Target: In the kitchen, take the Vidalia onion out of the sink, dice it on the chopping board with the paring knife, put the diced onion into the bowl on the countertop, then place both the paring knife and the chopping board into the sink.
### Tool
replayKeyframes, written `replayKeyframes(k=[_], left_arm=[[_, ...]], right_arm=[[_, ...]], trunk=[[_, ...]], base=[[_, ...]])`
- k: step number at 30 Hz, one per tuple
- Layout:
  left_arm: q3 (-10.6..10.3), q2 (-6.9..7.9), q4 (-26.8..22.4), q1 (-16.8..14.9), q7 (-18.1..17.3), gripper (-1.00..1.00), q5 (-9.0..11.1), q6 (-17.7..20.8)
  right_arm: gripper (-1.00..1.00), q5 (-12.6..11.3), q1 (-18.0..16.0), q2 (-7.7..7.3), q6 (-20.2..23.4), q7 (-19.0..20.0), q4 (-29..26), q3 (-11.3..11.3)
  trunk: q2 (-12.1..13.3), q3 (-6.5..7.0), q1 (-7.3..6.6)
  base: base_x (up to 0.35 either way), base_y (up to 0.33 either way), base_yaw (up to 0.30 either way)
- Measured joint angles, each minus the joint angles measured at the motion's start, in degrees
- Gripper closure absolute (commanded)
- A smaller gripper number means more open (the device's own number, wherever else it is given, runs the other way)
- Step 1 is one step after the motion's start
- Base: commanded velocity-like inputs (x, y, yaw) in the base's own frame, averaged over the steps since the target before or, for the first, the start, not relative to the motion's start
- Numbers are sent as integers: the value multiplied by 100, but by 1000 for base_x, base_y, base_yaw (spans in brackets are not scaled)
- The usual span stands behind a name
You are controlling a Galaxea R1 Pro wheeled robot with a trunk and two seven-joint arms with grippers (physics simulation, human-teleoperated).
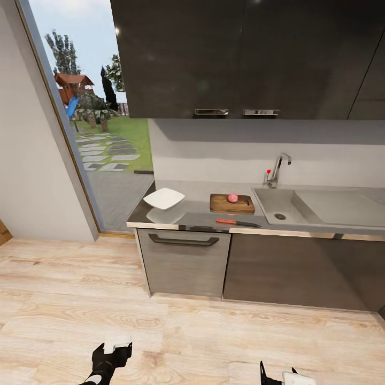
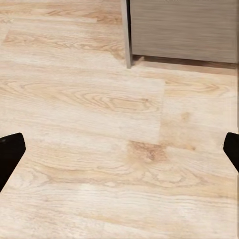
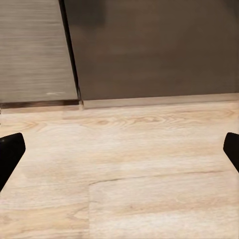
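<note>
The Vidalia onion (image 1: pixel 232 198) already sits whole on the chopping board (image 1: pixel 222 205) — out of the sink (image 1: pixel 278 206), which lies at the board's 3 o'clock — so dicing, filling the bowl (image 1: pixel 164 198) at 9 o'clock and sinking the tools remain. The paring knife (image 1: pixel 238 222) lies on the countertop (image 1: pixel 198 219) at the board's 6 o'clock. Both the left gripper (image 1: pixel 116 350) and right gripper (image 1: pixel 278 377) hang low over the floor, fingers spread and empty — well short of the counter.
</note>
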Motion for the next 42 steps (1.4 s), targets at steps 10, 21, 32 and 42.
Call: replayKeyframes(k=[10,21,32,42], left_arm=[[-2,-242,-4,2,-12,-100,7,16],[-5,-426,-6,-1,4,-100,5,15],[4,-416,-11,3,-19,-100,9,16],[7,-264,-2,2,6,-100,11,16]], right_arm=[[-100,-1,0,10,9,0,-1,-3],[-100,-1,-2,20,175,-44,-243,-27],[-100,-4,-10,94,2196,-261,-2152,-22],[-100,-4,-46,326,4334,-722,-4950,551]], trunk=[[0,0,0],[0,0,0],[0,1,0],[0,1,-1]], base=[[0,0,0],[0,0,0],[0,0,0],[0,0,0]])
